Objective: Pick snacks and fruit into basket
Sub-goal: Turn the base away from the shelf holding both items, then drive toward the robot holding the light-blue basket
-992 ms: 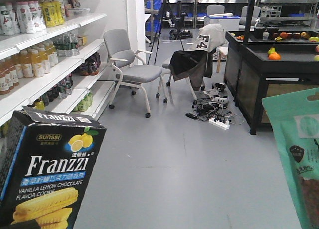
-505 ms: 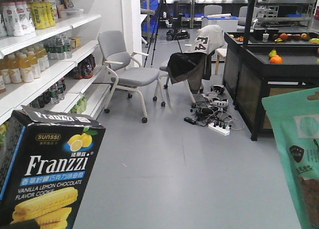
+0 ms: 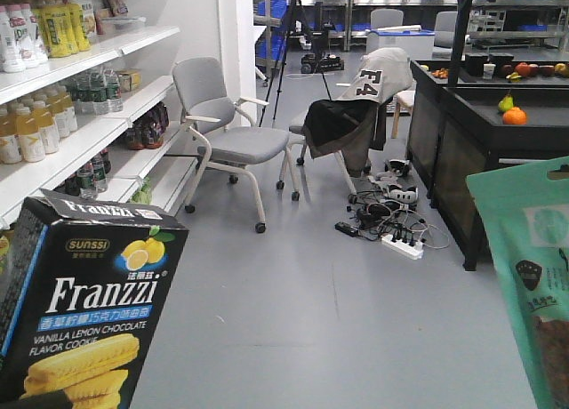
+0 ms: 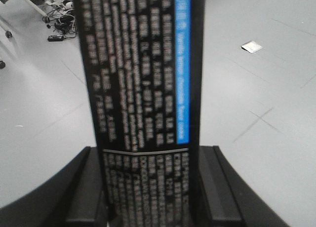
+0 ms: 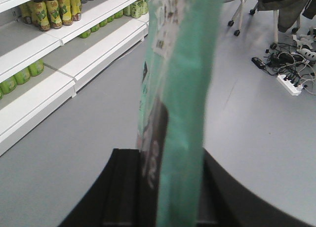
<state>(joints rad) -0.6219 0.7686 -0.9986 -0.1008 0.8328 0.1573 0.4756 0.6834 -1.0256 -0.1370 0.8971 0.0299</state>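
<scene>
A black "Franzzi" lemon cookie box (image 3: 84, 316) with a blue edge fills the lower left of the front view. My left gripper (image 4: 152, 154) is shut on the box (image 4: 143, 79), one dark finger on each side. A mint-green pouch (image 3: 524, 276) stands at the right edge. My right gripper (image 5: 170, 155) is shut on that pouch (image 5: 180, 69), which rises upright between the fingers. Fruit, an orange (image 3: 514, 116) and a green pear (image 3: 506, 103), lies on a black stand (image 3: 462, 151) at the far right. The basket is out of view.
White shelves (image 3: 80, 138) with drink bottles run along the left. Two grey chairs (image 3: 222, 116) stand ahead, one draped with clothes (image 3: 351, 107). A power strip with tangled cables (image 3: 396, 231) lies on the grey floor beside the stand.
The room has slid rightward in the front view, the fruit stand most of all. The box and the pouch keep the same places in the frame, still held.
</scene>
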